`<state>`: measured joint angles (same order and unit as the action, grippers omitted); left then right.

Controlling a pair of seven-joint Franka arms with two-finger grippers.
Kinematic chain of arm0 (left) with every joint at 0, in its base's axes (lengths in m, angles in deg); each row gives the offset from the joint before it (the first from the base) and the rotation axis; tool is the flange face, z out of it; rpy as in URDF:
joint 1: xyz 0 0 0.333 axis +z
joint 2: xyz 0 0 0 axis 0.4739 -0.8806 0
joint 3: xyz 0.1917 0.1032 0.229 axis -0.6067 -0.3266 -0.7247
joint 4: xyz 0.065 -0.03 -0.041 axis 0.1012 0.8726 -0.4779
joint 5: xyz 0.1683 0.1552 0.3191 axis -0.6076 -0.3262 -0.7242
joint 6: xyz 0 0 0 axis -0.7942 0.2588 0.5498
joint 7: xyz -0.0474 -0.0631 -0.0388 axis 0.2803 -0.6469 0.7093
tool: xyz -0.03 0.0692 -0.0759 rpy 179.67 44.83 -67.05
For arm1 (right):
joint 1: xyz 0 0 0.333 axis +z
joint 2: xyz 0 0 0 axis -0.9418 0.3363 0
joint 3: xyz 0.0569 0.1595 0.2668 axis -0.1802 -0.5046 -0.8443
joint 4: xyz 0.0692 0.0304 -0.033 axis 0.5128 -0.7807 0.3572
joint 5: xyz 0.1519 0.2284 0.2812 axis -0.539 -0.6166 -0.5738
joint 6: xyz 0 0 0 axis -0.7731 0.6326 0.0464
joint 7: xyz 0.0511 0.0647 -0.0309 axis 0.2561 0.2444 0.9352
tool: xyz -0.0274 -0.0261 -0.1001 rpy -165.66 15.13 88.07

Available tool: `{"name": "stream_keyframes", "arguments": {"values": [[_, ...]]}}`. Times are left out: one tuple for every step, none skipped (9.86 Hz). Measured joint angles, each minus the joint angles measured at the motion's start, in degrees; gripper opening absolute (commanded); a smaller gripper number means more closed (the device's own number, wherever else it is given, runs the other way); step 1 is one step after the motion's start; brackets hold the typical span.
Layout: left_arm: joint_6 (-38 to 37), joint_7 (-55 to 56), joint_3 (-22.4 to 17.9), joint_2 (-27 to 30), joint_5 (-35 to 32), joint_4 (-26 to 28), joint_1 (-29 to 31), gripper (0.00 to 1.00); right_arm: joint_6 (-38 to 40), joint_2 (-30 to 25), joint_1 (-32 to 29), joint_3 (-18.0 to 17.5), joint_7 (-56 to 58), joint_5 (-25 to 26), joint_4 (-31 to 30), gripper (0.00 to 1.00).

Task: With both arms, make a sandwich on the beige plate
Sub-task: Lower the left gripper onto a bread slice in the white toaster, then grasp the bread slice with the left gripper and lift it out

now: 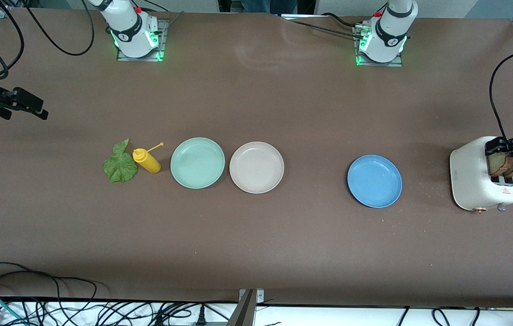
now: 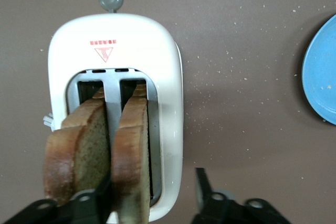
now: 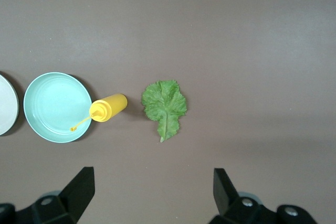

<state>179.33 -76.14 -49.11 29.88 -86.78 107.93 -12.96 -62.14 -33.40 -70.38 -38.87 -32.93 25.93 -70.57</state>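
Note:
Two brown bread slices [image 1: 503,165] stand upright in the slots of a white toaster [image 1: 478,176] at the left arm's end of the table. My left gripper [image 1: 507,156] is down at them and open. One finger [image 2: 97,198] sits between the slices. The other finger [image 2: 202,184] hangs outside the toaster [image 2: 168,77], so the jaws straddle one slice [image 2: 131,150] and the toaster's wall. The beige plate [image 1: 256,167] lies bare at mid-table. The lettuce leaf [image 1: 120,165] lies flat toward the right arm's end. My right gripper [image 1: 34,108] waits open over bare table there, holding nothing.
A mint-green plate [image 1: 197,163] lies beside the beige plate, and a yellow squeeze bottle [image 1: 146,160] stands upright between it and the lettuce. A blue plate [image 1: 374,181] sits between the beige plate and the toaster. Crumbs are scattered round the toaster.

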Motion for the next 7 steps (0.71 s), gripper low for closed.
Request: {"name": "stream_keyframes", "arguments": {"values": [[0.0, -0.7, 0.0, 0.0, 0.0, 0.2, 0.0, 0.21, 0.7, 0.0, 0.0, 0.3, 0.0, 0.0, 0.0, 1.00], [0.0, -2.6, 0.0, 0.1, -0.1, 0.2, 0.0, 0.01, 1.6, 0.0, -0.1, 1.2, 0.0, 0.0, 0.0, 1.00], [0.0, -4.4, 0.0, 0.1, -0.1, 0.2, 0.1, 0.00, 2.0, 0.0, -0.2, 1.8, 0.0, 0.0, 0.0, 1.00], [0.0, -6.9, 0.0, 0.2, -0.2, 0.2, 0.5, 0.00, 2.0, 0.0, -0.3, 1.9, 0.0, -0.1, 0.0, 1.00], [0.1, -9.2, 0.0, 0.3, -0.2, 0.2, 0.9, 0.00, 2.0, 0.0, -0.2, 1.9, 0.0, -0.1, 0.0, 1.00], [0.1, -10.7, 0.0, 0.3, -0.2, 0.0, 1.1, 0.00, 2.0, 0.0, -0.2, 1.9, 0.0, -0.1, 0.0, 1.00], [-0.4, -11.7, 0.0, 0.4, -0.2, -0.7, 1.1, 0.00, 2.0, 0.0, -0.2, 1.8, 0.0, -0.2, 0.0, 1.00]]}}
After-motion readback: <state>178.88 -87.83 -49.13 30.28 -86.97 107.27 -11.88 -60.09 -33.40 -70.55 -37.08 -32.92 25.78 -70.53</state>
